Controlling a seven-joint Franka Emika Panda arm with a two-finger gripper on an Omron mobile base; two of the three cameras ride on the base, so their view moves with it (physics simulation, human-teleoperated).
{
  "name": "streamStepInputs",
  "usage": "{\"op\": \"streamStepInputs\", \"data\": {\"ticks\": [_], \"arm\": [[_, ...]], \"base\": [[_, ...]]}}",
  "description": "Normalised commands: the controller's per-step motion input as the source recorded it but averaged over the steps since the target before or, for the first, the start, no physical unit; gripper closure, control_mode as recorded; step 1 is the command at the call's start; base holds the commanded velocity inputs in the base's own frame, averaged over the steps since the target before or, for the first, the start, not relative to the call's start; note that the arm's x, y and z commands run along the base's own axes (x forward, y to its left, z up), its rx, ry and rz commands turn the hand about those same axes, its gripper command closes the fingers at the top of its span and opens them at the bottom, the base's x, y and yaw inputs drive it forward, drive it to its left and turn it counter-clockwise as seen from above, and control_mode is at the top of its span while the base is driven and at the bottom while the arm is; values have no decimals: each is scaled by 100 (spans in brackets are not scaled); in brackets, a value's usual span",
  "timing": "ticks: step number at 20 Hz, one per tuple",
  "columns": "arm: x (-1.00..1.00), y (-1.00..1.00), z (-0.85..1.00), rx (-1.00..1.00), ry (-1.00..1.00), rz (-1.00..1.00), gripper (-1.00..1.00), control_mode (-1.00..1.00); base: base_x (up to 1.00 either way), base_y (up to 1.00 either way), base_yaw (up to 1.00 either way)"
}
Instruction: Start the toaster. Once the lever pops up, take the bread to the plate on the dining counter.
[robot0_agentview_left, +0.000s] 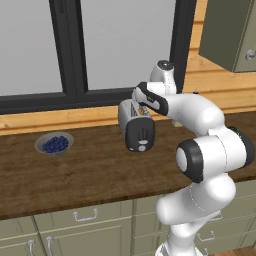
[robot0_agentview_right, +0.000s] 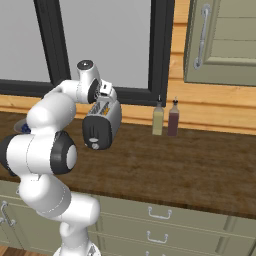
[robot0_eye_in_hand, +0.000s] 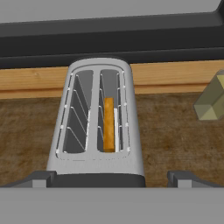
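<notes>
Above the toaster (robot0_eye_in_hand: 99, 120) hangs the gripper (robot0_eye_in_hand: 112, 178), its jaws wide apart and holding nothing. The bread (robot0_eye_in_hand: 108, 124) sits down in the toaster's right slot. The lever (robot0_agentview_left: 142, 136) is already down: it needs to pop up, then the bread must go to the plate.

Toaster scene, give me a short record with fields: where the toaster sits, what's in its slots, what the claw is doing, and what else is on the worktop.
toaster: stands on the dark wood worktop below the window, black end panel toward the robot
slots: bread on edge in the right slot in the hand view; left slot empty
lever: grey tab on the black end panel
claw: open, above the toaster, fingertips either side of its near end
bowl of blue berries: left of the toaster
two bottles: right of the toaster, by the wall
</notes>
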Motion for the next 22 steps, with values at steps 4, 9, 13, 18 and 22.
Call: {"op": "streamStepInputs", "data": {"ticks": [4, 9, 13, 18, 22], "arm": [[0, 0, 0, 0, 0, 0, -100, -100], [0, 0, 0, 0, 0, 0, -100, -100], [0, 0, 0, 0, 0, 0, -100, -100], [0, 0, 0, 0, 0, 0, -100, -100], [0, 0, 0, 0, 0, 0, -100, -100]], "base": [[0, 0, 0], [0, 0, 0], [0, 0, 0], [0, 0, 0], [0, 0, 0]]}}
